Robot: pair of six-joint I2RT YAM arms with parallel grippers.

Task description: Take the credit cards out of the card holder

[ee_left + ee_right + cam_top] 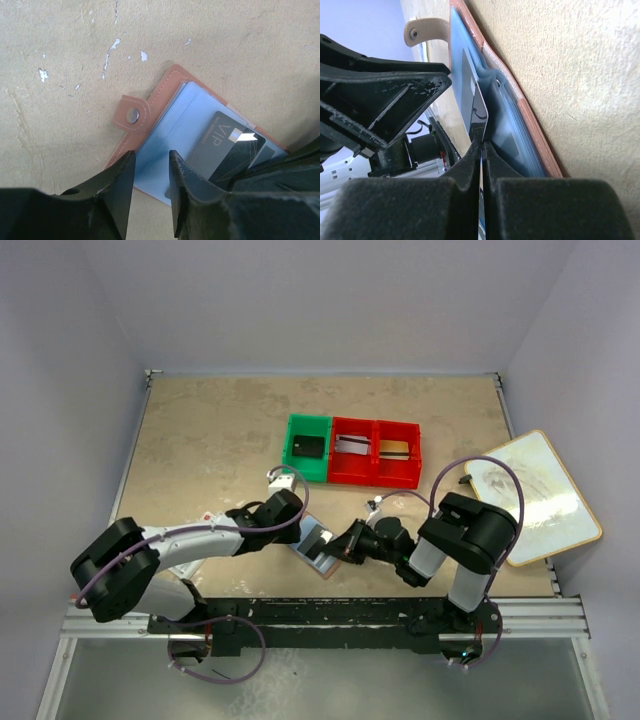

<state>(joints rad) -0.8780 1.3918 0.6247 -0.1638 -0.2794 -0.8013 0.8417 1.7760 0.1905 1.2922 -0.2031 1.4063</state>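
Observation:
The card holder point(316, 541) lies open on the table, reddish-brown with light blue lining. In the left wrist view the holder point(165, 140) shows its snap tab, and a black VIP card point(225, 145) sticks out of a pocket. My left gripper point(150, 167) is open, with its fingertips at the holder's near edge. Seen from above, the left gripper point(300, 525) is at the holder's left side. My right gripper point(482, 142) is shut on the edge of the black card point(472, 107), which is still partly in the holder point(520, 115). From above, the right gripper point(342, 545) is at the holder's right side.
A green bin point(307, 448) with a black card and two red bins point(376, 452) with cards stand behind the holder. A white board with a wooden rim point(535, 495) lies at the right. Walls close in the table's far and side edges.

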